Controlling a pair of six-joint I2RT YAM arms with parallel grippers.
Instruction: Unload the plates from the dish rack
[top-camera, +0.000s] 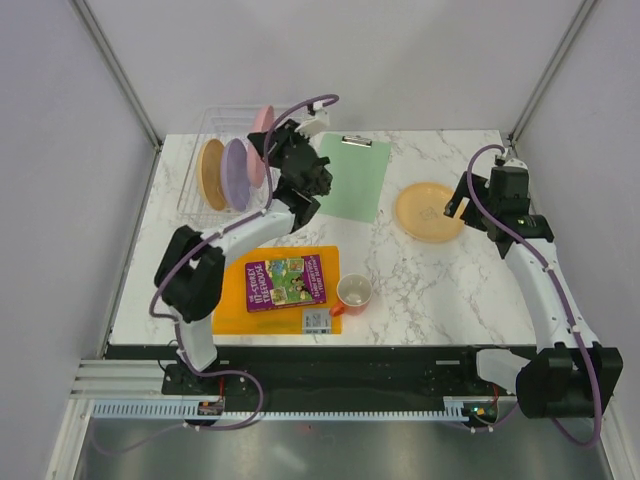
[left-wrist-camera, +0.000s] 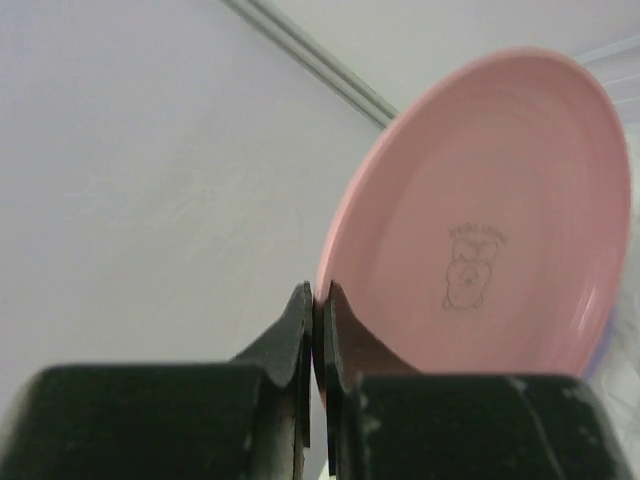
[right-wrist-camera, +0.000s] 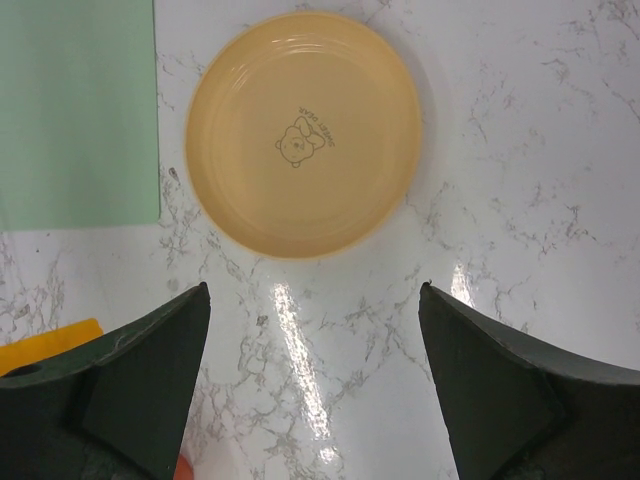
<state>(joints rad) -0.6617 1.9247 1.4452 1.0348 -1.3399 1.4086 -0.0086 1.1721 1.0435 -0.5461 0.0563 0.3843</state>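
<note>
When I looked at my screens, the left arm was stretched far out and bent at the elbow, with its wrist up by the dish rack in the far left corner of the table. The left gripper was pinched tight on the rim of the pink plate. That plate was held up on its edge in the air above the right end of the rack. The purple plate stood lower down beside it, and a yellow-orange plate stood next to that, both in the rack. The right arm reached forward over the right side of the table. The right gripper pointed down, spread wide and holding nothing. The other yellow-orange plate lay flat on the table just past its fingers, beside the green clipboard.
</note>
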